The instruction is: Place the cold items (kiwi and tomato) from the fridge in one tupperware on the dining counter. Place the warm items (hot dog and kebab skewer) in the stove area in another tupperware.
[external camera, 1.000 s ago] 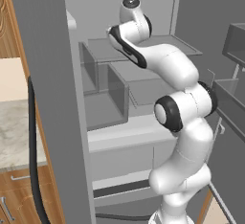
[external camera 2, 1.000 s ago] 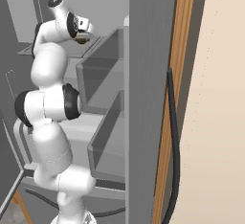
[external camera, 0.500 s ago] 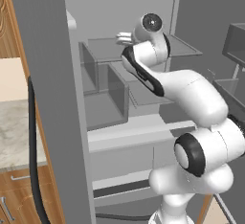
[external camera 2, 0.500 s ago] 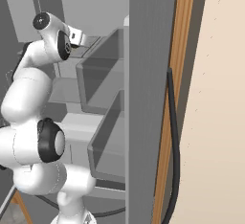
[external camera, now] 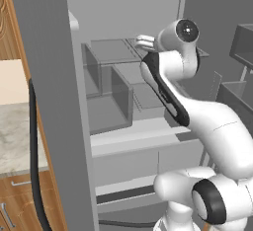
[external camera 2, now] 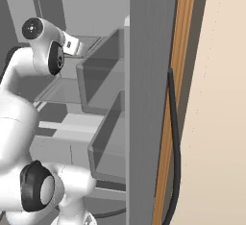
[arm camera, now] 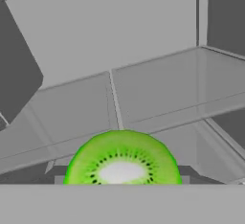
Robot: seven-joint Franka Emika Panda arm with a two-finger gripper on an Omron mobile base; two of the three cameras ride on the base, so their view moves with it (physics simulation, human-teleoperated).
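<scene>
A halved kiwi [arm camera: 123, 158], bright green with a pale core and dark seeds, sits at the very bottom of the hand view, right where the fingertips rise. It hangs above the glass fridge shelf [arm camera: 158, 89], so my gripper is shut on it, though the kiwi hides the fingertips. In the left base view my gripper [external camera: 142, 41] points into the open fridge at upper-shelf height. It also pokes past the wrist in the right base view [external camera 2: 76, 46]. The tomato, hot dog, kebab skewer and tupperware are out of view.
Clear bins [external camera: 121, 93] stand on the fridge shelves left of the hand. The open fridge door [external camera 2: 144, 99] with its grey door bins [external camera 2: 103, 77] rises close on the right. A wooden cabinet and marble counter [external camera: 15, 136] lie to the left.
The arm has folded: the wrist swung right and a little lower in the left base view and the elbow dropped. The hand stays at the upper shelf.
</scene>
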